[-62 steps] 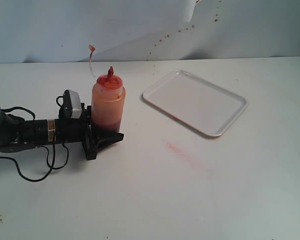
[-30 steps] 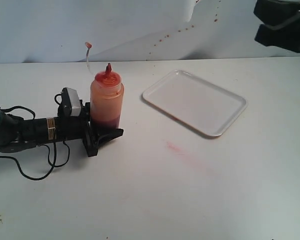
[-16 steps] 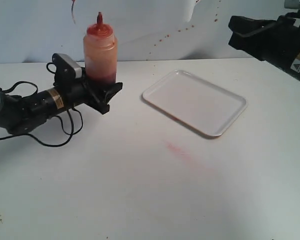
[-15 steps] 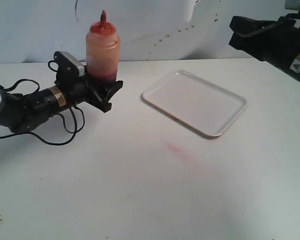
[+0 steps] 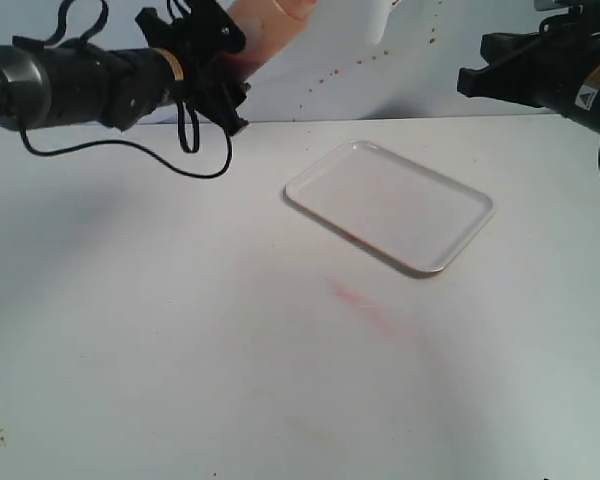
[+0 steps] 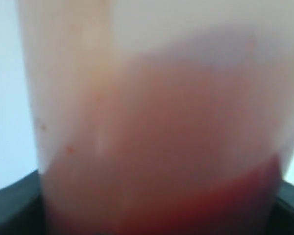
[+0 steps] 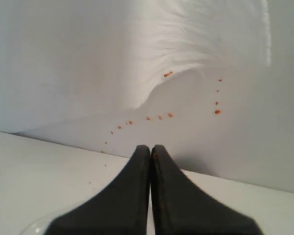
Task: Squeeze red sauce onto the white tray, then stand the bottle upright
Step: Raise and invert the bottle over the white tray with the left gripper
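Bottle (image 5: pixel 268 22) lifted, long axis leaning right | left end effector (image 5: pixel 238 75) grips it | right end effector (image 7: pixel 150 152) closed

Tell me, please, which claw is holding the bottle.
The left claw: it clamps the bottle in the air, left of the tray. The right claw is shut and empty.
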